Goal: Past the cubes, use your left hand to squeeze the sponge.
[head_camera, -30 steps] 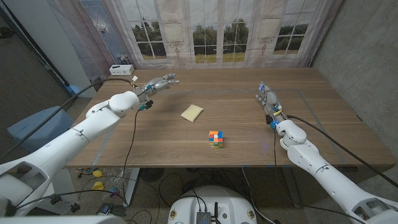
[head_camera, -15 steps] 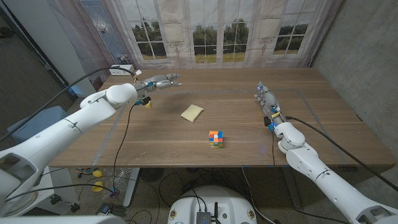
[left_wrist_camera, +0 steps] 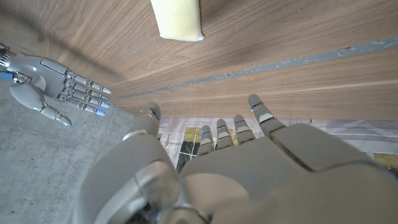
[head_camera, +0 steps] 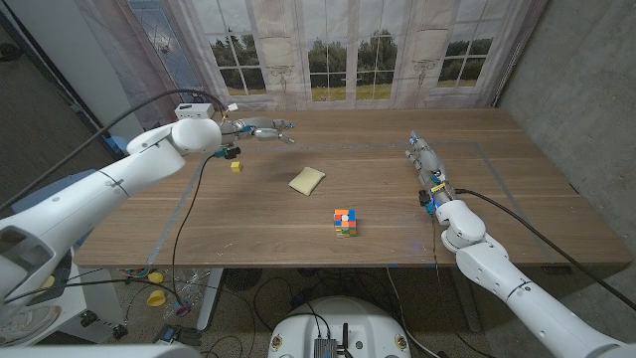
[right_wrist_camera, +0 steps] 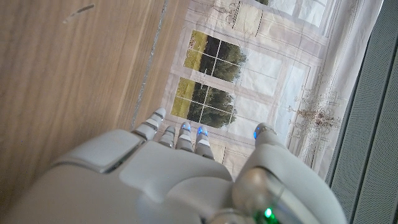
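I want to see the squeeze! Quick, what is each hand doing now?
Left hand: open, fingers apart, holding nothing, up by the table's far left, away from the sponge.
Right hand: open, holding nothing, at the table's right side.

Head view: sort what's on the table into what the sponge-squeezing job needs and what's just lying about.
Job:
- sponge, mid-table, untouched
- left hand, open, up at the far left, apart from the sponge
- colourful cube, the landmark nearer the robot
- small yellow block, the other landmark

Lying about:
- white box at the far left corner
- right hand, idle

Left hand (head_camera: 260, 129) hovers empty behind sponge (head_camera: 307, 179), cube (head_camera: 345, 223).
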